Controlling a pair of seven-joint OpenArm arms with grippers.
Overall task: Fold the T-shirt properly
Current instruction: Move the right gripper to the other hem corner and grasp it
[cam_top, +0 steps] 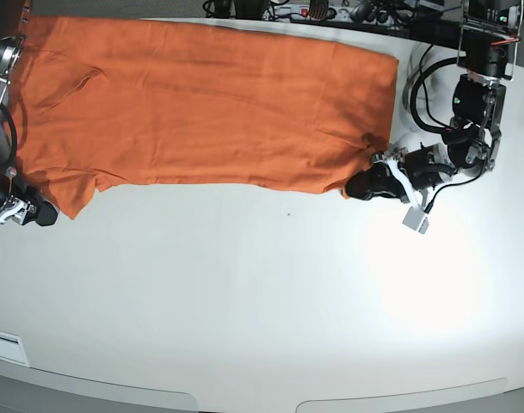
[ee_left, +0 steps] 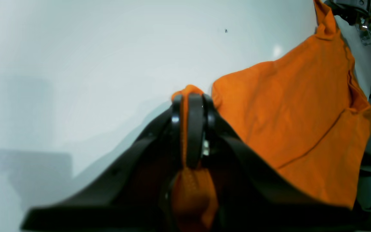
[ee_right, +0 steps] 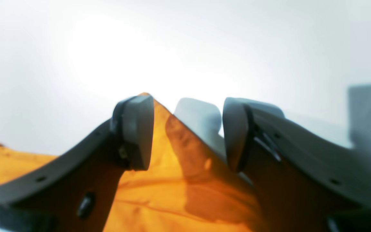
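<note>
The orange T-shirt lies spread flat along the back of the white table. My left gripper is at its lower right corner. In the left wrist view the left gripper is shut on a pinch of the T-shirt, and the fabric bunches between the fingers. My right gripper sits at the shirt's lower left corner. In the right wrist view the right gripper stands open. A corner of the T-shirt lies between the fingers, against the left fingertip and apart from the right one.
Cables and hardware run along the table's back edge. The left arm's body and cables stand at the back right. A white label sits near the front left edge.
</note>
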